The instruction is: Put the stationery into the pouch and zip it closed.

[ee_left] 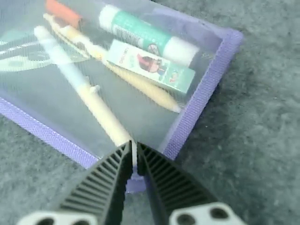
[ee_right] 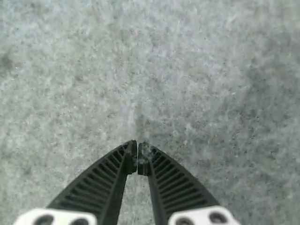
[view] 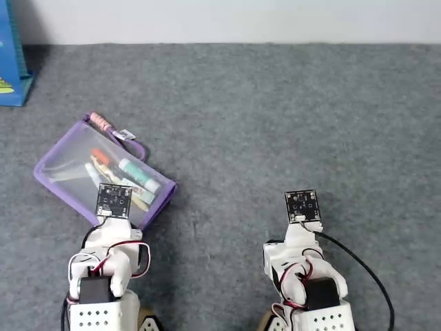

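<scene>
Since stationery (ee_left: 145,35) lies in the pouch (ee_left: 206,91), zipping seems next.
Left gripper (ee_left: 134,150) over it, right gripper (ee_right: 137,154) apart, both closed empty; pull (view: 102,123) needs grasping.

Pouch (view: 65,165) was a clear mesh one with purple trim, lying flat around 9 o'clock in the high view, long side running 10 to 4. Its pink zip pull (view: 102,124) sat at the 11 o'clock corner. Inside, all flat: a green-and-white glue stick (ee_left: 145,35), a little green box (ee_left: 150,65), a cream pen (ee_left: 89,98), a yellow pencil (ee_left: 140,84) and an orange marker (ee_left: 63,11).
</scene>
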You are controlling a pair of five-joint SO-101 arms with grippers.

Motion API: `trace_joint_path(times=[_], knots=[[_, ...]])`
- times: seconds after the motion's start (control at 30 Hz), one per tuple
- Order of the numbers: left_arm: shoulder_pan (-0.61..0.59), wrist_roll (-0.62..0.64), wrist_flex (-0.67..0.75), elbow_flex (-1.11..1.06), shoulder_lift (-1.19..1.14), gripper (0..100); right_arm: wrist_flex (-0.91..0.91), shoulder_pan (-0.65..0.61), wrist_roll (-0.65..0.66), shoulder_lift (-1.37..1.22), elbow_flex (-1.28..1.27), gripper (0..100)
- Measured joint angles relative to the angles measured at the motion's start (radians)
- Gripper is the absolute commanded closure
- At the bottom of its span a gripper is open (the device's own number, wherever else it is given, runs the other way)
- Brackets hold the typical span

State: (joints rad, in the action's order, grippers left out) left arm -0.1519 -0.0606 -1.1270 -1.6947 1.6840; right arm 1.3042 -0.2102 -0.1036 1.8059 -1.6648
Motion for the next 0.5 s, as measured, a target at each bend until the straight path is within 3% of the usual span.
trace_joint_path(times=[0.5], knots=[[-0.015,-0.002,0.0,0.0,0.0,99,0.0,0.0,0.0,0.0,0.0,98.7]])
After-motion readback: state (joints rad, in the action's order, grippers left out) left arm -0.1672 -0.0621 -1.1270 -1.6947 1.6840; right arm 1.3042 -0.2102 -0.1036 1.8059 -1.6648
